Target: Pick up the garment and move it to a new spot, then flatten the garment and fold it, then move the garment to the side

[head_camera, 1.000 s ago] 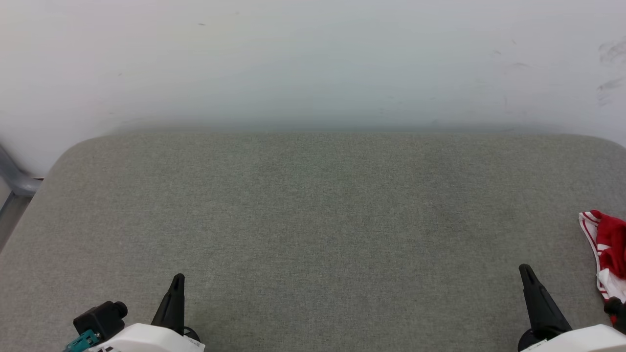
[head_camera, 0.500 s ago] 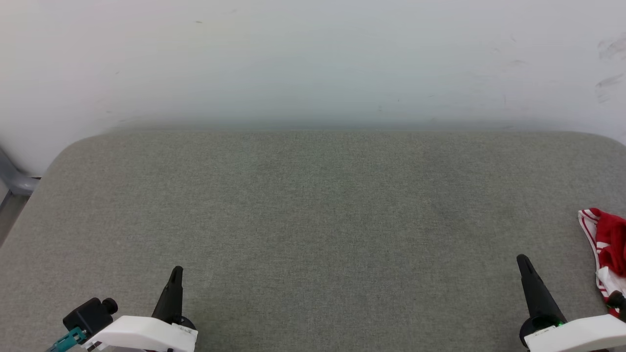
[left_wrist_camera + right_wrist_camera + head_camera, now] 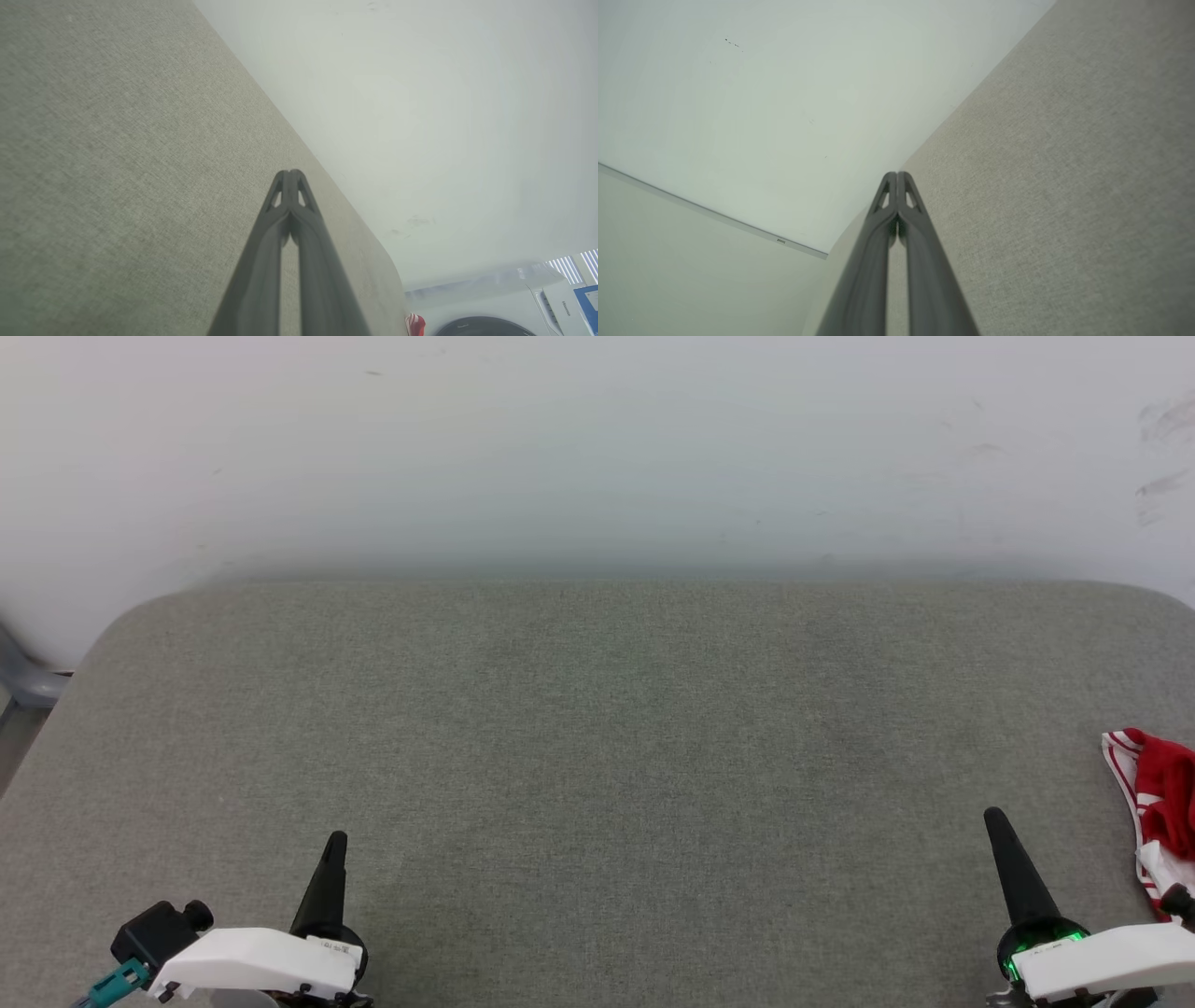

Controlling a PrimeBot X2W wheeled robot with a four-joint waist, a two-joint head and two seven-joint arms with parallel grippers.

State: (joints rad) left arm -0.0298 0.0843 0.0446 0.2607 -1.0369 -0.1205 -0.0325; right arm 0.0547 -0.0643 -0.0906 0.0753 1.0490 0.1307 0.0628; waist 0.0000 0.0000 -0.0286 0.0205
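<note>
Both hands stand further up the head view than a second ago, with more of each pale forearm showing; the whole picture slides up a little too, so part of that is the camera tilting.

Entry, left hand (image 3: 336, 842) — fingers pressed together, holding nothing, over the near left of the grey surface (image 3: 597, 728); entry, right hand (image 3: 995, 818) — fingers likewise together and empty, over the near right.

Task item, garment (image 3: 1156, 798): red with white striped trim; bunched at the right edge of the surface; near the right hand on its outer side, apart from its fingers; most of it cut off by the frame.

Orientation: the visible part runs near-to-far along the surface's right side, with the striped trim turned toward the middle; true long axis, neck and hem cannot be told.

Stage, as a judgement: this fits a garment waiting to be picked up, or one already set aside; the visible cloth looks rumpled rather than squared, yet too little shows to settle it. Either way, good practice is to bring the whole garment into the head view before committing a hand.
</note>
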